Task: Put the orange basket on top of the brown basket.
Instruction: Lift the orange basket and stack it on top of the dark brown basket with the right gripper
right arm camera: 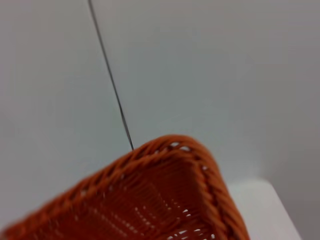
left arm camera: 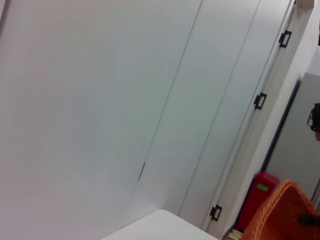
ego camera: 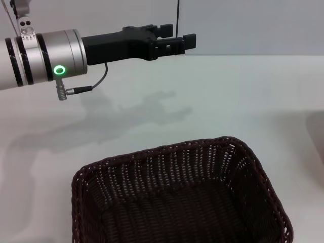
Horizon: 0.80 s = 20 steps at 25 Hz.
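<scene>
The brown basket [ego camera: 177, 202] stands on the white table at the near edge in the head view, open side up and empty. My left gripper [ego camera: 178, 34] hangs high above the far part of the table, open and empty, well away from it. The orange basket does not show in the head view. It fills the lower part of the right wrist view [right arm camera: 160, 200] close up, tilted and raised against the wall. Its corner also shows in the left wrist view [left arm camera: 285, 212], with a dark gripper part on it. My right gripper's own fingers are hidden.
The white table [ego camera: 243, 96] stretches behind the brown basket. A wall with white cabinet doors [left arm camera: 200, 100] stands beyond it. A red box [left arm camera: 260, 195] sits behind the table's far corner.
</scene>
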{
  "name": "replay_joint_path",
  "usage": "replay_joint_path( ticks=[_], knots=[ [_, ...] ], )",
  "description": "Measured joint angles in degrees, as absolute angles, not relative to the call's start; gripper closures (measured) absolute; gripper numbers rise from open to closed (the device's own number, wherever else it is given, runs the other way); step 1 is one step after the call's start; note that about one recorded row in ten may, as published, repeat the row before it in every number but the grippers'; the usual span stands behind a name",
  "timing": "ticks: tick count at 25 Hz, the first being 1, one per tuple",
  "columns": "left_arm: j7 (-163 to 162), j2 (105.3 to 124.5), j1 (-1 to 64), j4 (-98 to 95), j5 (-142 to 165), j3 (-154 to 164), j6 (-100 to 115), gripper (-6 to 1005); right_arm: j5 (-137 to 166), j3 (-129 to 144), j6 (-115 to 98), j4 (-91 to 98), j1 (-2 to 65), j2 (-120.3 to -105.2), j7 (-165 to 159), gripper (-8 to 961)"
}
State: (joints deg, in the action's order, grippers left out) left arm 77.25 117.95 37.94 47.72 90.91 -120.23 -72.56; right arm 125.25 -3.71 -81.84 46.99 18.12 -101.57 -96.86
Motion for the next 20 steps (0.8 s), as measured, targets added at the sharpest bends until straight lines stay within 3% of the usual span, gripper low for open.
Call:
replay_joint_path(
  ticks=[9,15,16,17,18,19,20],
  knots=[
    [77.29,118.1,37.73,47.52,90.87,-120.14,-69.84,137,106.59,-3.12,-89.21,39.88,16.41,-105.67,-98.18,807],
    [78.32,118.07,38.56,46.2,90.83,-120.23,-67.29,137,101.51,-3.32,-96.13,34.56,16.38,-107.15,-98.06,807],
    [78.5,118.04,38.89,45.94,90.83,-120.23,-66.93,137,100.48,-3.49,-97.55,34.1,16.32,-107.93,-97.44,807],
    [78.76,118.02,39.2,45.65,90.82,-120.23,-66.54,137,98.47,-3.6,-99.43,33.79,16.05,-109.75,-96.2,807],
    [79.01,118.0,39.53,45.37,90.81,-120.23,-66.18,137,98.47,-3.6,-99.43,33.79,16.05,-109.75,-96.2,808],
    [79.38,118.0,40.25,44.85,90.8,-120.23,-65.44,137,97.03,-3.37,-100.86,33.63,15.8,-111.36,-95.53,808],
    [79.38,118.0,40.25,44.85,90.8,-120.23,-65.44,137,97.03,-3.37,-100.86,33.63,15.8,-111.36,-95.53,808]
  ],
)
